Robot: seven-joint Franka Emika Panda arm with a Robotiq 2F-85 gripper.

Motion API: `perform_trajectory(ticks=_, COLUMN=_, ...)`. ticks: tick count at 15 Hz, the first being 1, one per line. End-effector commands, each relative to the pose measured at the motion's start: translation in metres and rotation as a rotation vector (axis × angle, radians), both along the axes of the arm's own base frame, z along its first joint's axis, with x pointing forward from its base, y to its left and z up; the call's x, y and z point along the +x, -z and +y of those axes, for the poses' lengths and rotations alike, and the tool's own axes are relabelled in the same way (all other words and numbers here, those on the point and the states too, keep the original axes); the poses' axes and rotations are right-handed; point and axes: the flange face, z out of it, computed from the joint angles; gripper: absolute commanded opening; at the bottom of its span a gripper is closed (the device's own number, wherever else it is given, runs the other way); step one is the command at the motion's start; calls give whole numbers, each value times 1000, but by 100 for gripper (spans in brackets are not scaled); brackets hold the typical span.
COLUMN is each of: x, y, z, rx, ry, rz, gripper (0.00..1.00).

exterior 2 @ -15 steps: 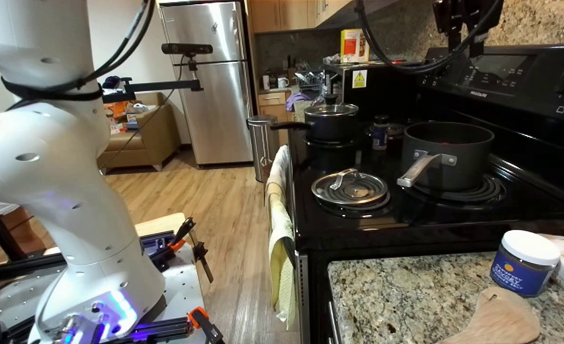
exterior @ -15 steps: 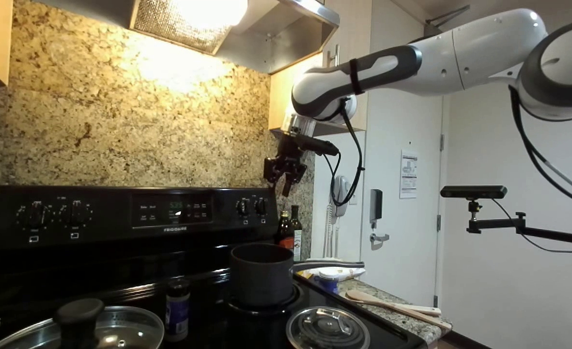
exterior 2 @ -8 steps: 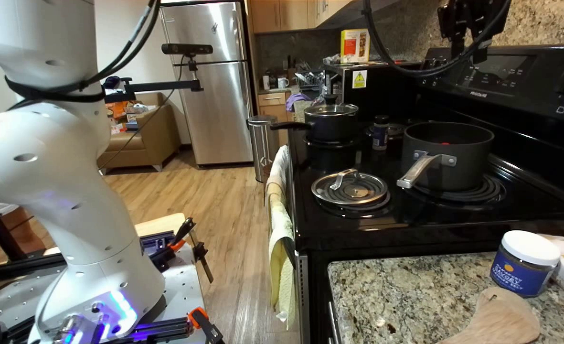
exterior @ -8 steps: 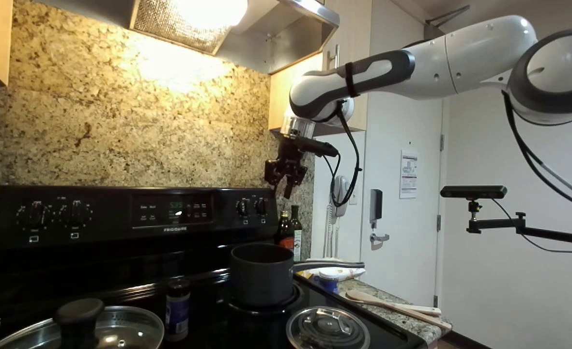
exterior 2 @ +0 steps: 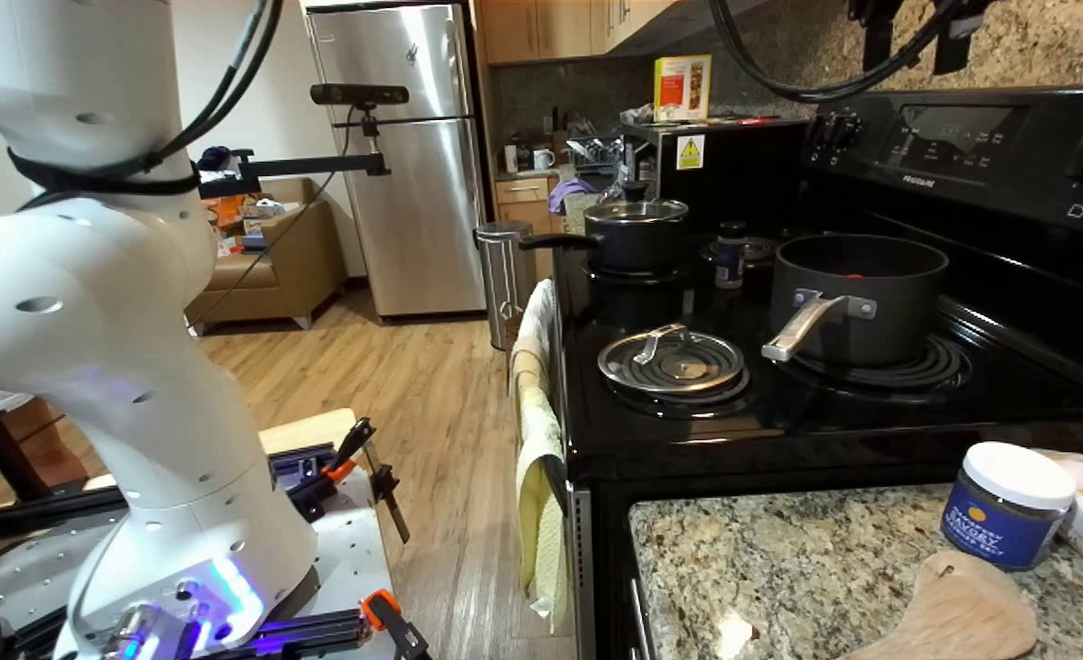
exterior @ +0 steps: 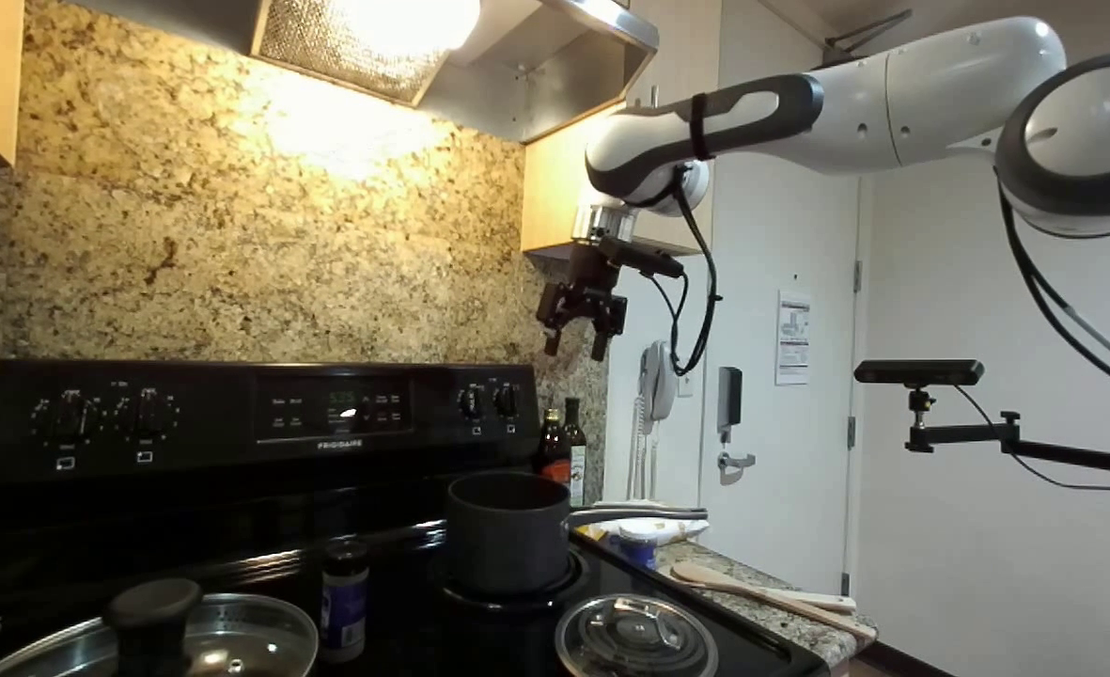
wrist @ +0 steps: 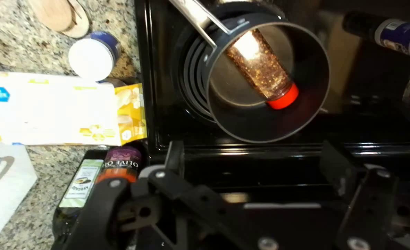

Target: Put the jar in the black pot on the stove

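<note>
In an exterior view, going left to right, the black pot point(exterior: 508, 538) is being borne by the stove point(exterior: 216, 414), its inside being hidden by its wall; farther right and well above, the gripper point(exterior: 575, 349) is being lifted away, its fingers being spread wider, with nothing being gripped between them. In the wrist view, the jar point(wrist: 260, 67) is being shown lying aslant inside the pot, red cap toward the lower right, so the placing is being judged as done and only the retreat is being left. As for obscured parts, at the left of that view the green-labelled bottle point(wrist: 81, 184) and the olive oil bottle point(wrist: 122, 161) are being partly covered by the gripper; in the middle, the jar's capless end is being washed out by glare, and whether the cap is being propped by wall or floor is being left uncertain; at the right, the dark-capped jar point(wrist: 397, 36) is being clipped by the frame edge.
</note>
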Motion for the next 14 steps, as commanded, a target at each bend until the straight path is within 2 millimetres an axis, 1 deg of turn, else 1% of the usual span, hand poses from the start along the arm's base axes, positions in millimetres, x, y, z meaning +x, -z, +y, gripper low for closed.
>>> perform_trajectory(ticks=1, x=-36, y=-16, z=-12, rx=-8, ry=17, rz=66, gripper=100)
perform_trajectory(ticks=3, x=-58, y=-21, z=-17, rx=-36, ry=20, rz=98, gripper=100)
perform_trajectory(ticks=6, x=-90, y=-19, z=-18, rx=-77, ry=13, rz=163, gripper=100)
perform_trajectory(ticks=9, x=-119, y=-10, z=-17, rx=-87, ry=-30, rz=209, gripper=100)
perform_trajectory(ticks=14, x=-167, y=8, z=-15, rx=-27, ry=-74, rz=191, gripper=100)
